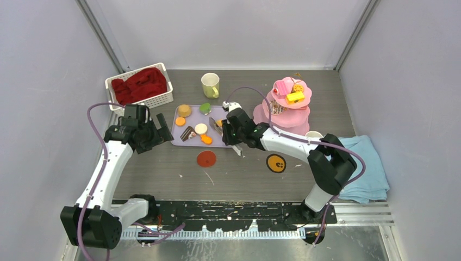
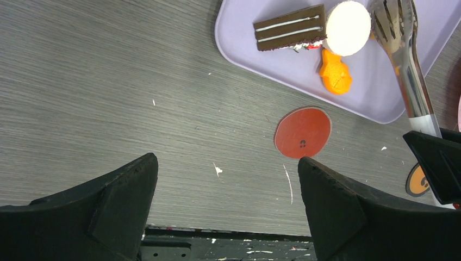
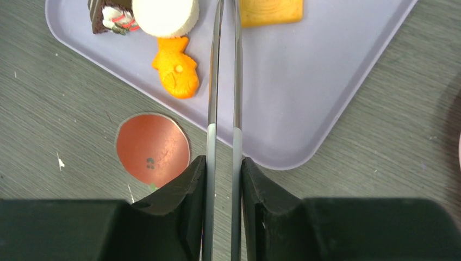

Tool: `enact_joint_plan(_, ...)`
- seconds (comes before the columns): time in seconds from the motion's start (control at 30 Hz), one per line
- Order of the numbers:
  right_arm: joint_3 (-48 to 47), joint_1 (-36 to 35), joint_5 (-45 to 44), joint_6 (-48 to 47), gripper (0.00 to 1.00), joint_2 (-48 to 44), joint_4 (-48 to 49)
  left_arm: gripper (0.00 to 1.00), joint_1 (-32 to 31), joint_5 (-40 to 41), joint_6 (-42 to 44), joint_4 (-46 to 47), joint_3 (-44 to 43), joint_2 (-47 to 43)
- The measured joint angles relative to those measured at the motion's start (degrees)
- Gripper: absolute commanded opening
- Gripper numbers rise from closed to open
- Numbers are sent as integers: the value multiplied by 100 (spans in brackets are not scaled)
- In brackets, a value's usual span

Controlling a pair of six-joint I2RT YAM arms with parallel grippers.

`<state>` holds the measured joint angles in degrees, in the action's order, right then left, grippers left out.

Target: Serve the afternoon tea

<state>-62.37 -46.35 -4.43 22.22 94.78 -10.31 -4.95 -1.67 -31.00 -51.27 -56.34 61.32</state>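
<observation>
Pinches with the right claw (image 3: 223, 168) a pair of slim silver metal tongs (image 3: 213, 81), black fingers (image 3: 187, 190) pressed against both arms, leaving only a narrow gap between them. Holds the tongs out over a lavender rectangular plastic tray (image 3: 326, 81), forked tips just beside a white round cake (image 2: 348, 27); cannot tell whether touching it. On the tray, against that cake: a brown chocolate layer-cake slice (image 2: 291, 28) with white cream lines. Near both, left of the tongs: an orange fish-shaped biscuit (image 3: 176, 73). Right of the tongs: a yellow square biscuit (image 3: 271, 11). Farther back on the tray: a tan round pastry (image 1: 185, 110) and a green sweet (image 1: 205, 108). Just off the tray's near edge, flat on the grey wood-grain worktop (image 2: 108, 81): a red round coaster (image 3: 153, 148). Spreads the left claw (image 2: 225, 185) wide and empty, hovering above bare worktop left of the tray. Right of the tray: a pink three-tier scalloped stand (image 1: 288, 109), with a yellow block sweet (image 1: 295, 97) on its top tier. Behind the tray, upright: a pale yellow-green mug (image 1: 210, 85). At the far left: a white slatted basket (image 1: 166, 100) of red cloth. At the right edge: a folded light-blue towel (image 1: 364, 163).
</observation>
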Motion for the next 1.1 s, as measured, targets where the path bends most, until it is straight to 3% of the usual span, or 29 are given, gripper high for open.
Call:
enact_joint_plan(0.47, 894, -2, -151, 44, 29, -1425, -651, 100, 0, -98, -2, 92, 122, 7)
enact_joint_plan(0.67, 1102, -2, -391, 44, 35, -1882, -780, 100, 0, -120, -2, 125, 142, 20)
enact_joint_plan(0.9, 1113, -188, -601, 92, 37, -1834, -741, 100, 0, -144, -4, 140, 142, 37)
enact_joint_plan(1.1, 752, -402, -551, 129, 36, -1060, -396, 100, 0, -153, -4, 138, 142, 39)
